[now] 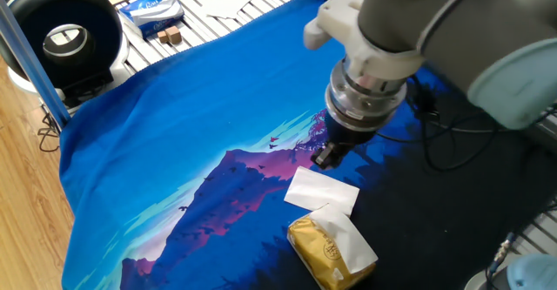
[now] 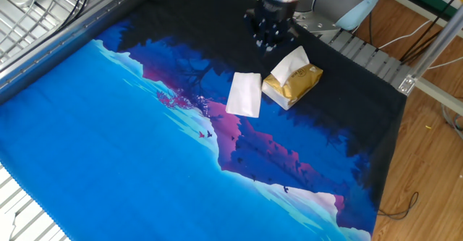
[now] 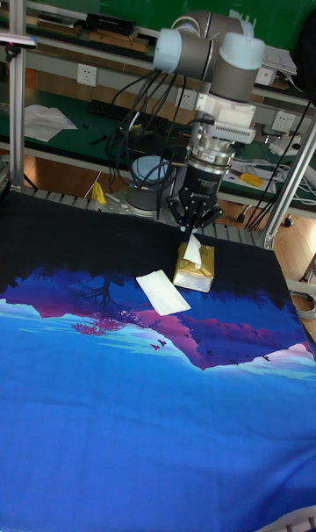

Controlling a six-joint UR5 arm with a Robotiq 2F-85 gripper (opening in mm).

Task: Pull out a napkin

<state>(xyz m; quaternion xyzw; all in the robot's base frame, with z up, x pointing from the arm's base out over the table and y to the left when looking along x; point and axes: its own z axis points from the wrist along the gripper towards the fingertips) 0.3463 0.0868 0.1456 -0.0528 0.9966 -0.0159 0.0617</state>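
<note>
The napkin (image 1: 321,191) (image 2: 244,94) (image 3: 162,291) lies flat and loose on the blue mountain-print cloth (image 1: 200,107), just beside the gold-yellow tissue pack (image 1: 324,253) (image 2: 295,82) (image 3: 195,270). Another white sheet (image 1: 352,236) (image 2: 289,62) (image 3: 192,249) sticks up from the pack's slot. My gripper (image 1: 326,157) (image 2: 266,43) (image 3: 191,226) hovers above the cloth beyond the napkin's far edge, pointing down. It is closed and holds nothing.
A round black device (image 1: 65,33), a blue-and-white packet (image 1: 150,10), small brown blocks (image 1: 168,36) and white papers (image 1: 228,3) sit on the slatted table past the cloth's edge. Cables (image 1: 452,142) trail over the dark end of the cloth.
</note>
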